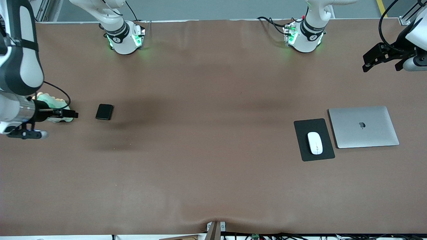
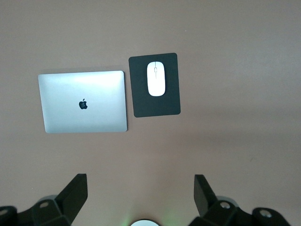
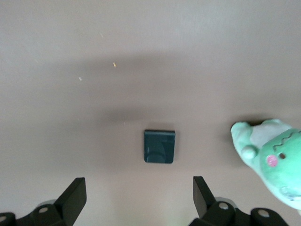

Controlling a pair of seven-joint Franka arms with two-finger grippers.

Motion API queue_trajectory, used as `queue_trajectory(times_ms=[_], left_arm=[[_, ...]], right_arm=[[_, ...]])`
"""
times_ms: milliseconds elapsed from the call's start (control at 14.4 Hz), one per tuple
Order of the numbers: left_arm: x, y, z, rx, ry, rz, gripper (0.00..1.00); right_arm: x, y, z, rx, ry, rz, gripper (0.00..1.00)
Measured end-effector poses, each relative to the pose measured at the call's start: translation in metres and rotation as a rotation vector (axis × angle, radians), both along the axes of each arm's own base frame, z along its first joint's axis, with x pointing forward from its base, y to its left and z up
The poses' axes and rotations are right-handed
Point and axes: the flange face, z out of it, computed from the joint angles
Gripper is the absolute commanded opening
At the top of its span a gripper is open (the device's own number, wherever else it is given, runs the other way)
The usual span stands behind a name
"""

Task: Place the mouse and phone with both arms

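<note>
Over table's right-arm end, my right gripper [image 1: 71, 115] hangs, fingers spread, above green plush [image 1: 53, 103]; phone [image 1: 104, 111] at its 3 o'clock in front view. My left gripper [image 1: 383, 61] released over left-arm end; mouse [image 1: 315, 142] centred on mouse pad [image 1: 314, 139], pad's edge just beside laptop [image 1: 363, 126]. I see bare brown table [image 1: 206, 133] between.

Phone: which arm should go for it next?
Right. The phone lies at the right arm's end of the table, and the right gripper hangs open near it. The left gripper is up at the other end, near the mouse.
</note>
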Motion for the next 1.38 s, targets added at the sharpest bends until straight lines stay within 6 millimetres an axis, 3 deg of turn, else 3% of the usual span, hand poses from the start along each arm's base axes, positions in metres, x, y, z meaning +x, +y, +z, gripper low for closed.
queue_trajectory(times_ms=[415,623,831,1108,1385], left_arm=[[-0.001,0.0,0.005,-0.001,-0.01,-0.001,1.0],[-0.001,0.0,0.009,-0.002,-0.02,0.0,1.0],[-0.001,0.001,0.009,-0.002,-0.02,0.002,1.0],[0.003,0.007,0.012,-0.003,-0.028,0.015,1.0],[0.004,0.01,0.012,-0.004,-0.029,0.02,1.0]], right_arm=[[0.02,0.023,0.08,-0.004,-0.012,0.054,1.0],[0.033,0.018,0.109,-0.021,-0.074,0.05,1.0],[0.032,0.033,0.136,-0.027,-0.11,0.075,1.0],[0.017,0.046,0.158,-0.074,-0.075,0.105,1.0],[-0.024,0.043,0.21,-0.072,-0.076,0.097,1.0]])
